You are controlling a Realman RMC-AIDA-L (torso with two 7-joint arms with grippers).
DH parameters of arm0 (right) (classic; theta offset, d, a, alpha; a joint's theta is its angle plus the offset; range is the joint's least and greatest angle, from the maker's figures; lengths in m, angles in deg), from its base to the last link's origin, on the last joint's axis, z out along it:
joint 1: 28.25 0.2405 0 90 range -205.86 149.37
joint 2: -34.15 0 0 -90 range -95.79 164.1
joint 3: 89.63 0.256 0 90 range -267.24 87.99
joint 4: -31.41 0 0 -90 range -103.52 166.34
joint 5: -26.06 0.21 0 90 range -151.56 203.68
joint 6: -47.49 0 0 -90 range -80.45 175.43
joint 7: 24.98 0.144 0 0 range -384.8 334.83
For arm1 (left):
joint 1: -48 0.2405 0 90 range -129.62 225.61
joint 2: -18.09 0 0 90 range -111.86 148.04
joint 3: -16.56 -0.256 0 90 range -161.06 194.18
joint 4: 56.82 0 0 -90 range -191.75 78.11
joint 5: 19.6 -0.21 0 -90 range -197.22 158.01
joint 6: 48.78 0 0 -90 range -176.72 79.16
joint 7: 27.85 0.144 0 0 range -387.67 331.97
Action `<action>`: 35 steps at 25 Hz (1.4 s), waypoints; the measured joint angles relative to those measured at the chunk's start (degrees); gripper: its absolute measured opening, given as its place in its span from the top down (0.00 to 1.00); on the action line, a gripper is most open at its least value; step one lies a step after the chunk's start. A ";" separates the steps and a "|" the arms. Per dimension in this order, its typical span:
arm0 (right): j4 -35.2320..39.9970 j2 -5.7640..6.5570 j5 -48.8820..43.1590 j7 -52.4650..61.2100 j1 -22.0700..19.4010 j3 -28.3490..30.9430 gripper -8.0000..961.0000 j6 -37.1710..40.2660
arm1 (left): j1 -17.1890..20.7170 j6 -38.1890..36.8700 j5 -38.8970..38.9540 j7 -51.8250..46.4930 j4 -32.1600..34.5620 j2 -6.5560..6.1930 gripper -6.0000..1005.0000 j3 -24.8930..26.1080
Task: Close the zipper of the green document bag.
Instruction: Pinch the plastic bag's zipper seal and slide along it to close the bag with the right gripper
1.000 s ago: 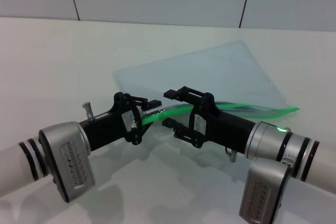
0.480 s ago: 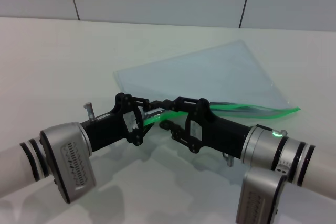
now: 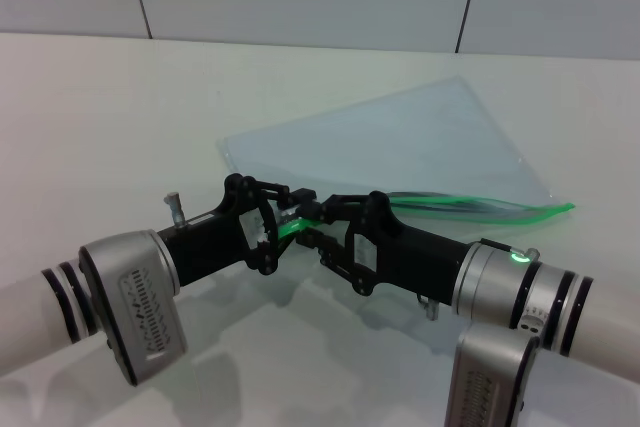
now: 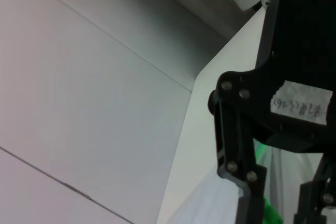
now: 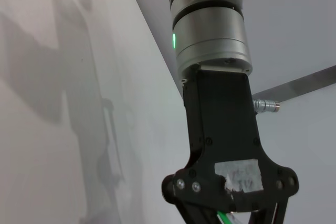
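A: White worktop [image 3: 120, 117]; the flat translucent blue-grey green document bag [image 3: 400, 142] lies mid-surface.

B: Left hand [image 3: 285, 209] clenches its bright green zipper [image 3: 470, 205]; right hand is still closing on it. Keep one anchoring, draw the other along steadily.

The slider tab is not discernible: the left gripper [image 3: 297, 209] and right gripper [image 3: 318, 222] cover the near-left end of the zipper [image 3: 450, 205]. The left pair of jaws clamps the strip; the right pair is still closing. Both wrist views cut the fingertips off at the frame edge.
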 joint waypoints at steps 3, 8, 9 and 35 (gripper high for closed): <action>0.00 -0.01 -0.01 -0.43 0.03 0.00 0.63 0.00 | 0.00 0.00 0.00 -0.02 0.00 0.00 0.94 0.00; 0.00 -0.08 -0.02 -1.02 0.03 0.00 0.71 0.00 | -0.03 0.00 -0.14 -0.03 0.01 0.00 0.94 -0.15; 0.00 -0.09 -0.03 -1.04 0.03 0.00 0.73 0.00 | -0.03 0.00 -0.16 -0.03 0.01 0.00 0.94 -0.28; 0.00 -0.09 0.08 -2.28 -0.53 1.06 0.90 0.01 | 0.06 0.01 -0.25 -0.03 0.01 0.00 0.94 -0.70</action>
